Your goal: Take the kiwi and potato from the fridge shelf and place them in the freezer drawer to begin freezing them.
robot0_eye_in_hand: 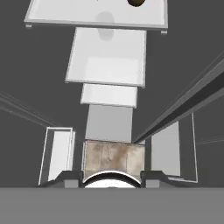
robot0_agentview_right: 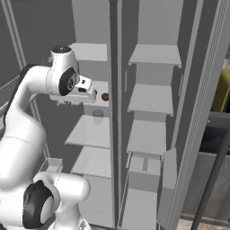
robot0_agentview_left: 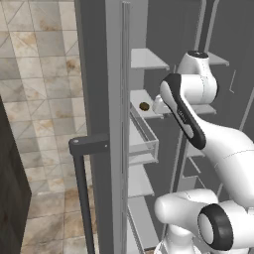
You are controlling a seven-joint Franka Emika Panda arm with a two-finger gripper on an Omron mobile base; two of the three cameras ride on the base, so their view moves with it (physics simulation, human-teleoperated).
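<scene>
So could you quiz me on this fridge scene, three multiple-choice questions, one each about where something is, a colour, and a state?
1. Where does the small round food item lie?
A. on a fridge shelf
B. on the floor tiles
C. between the gripper's fingers

2. What colour is that item?
A. bright red
B. brown
C. white

3. How does the gripper stand?
A. wide open around a jar
B. shut on a shelf edge
C. open, holding nothing

Answers: 1 A, since both base views show it resting on the pale shelf beside the hand. 2 B, as it looks dark brown in all three views. 3 C, as the item lies apart on the shelf and nothing sits at the hand's front.
</scene>
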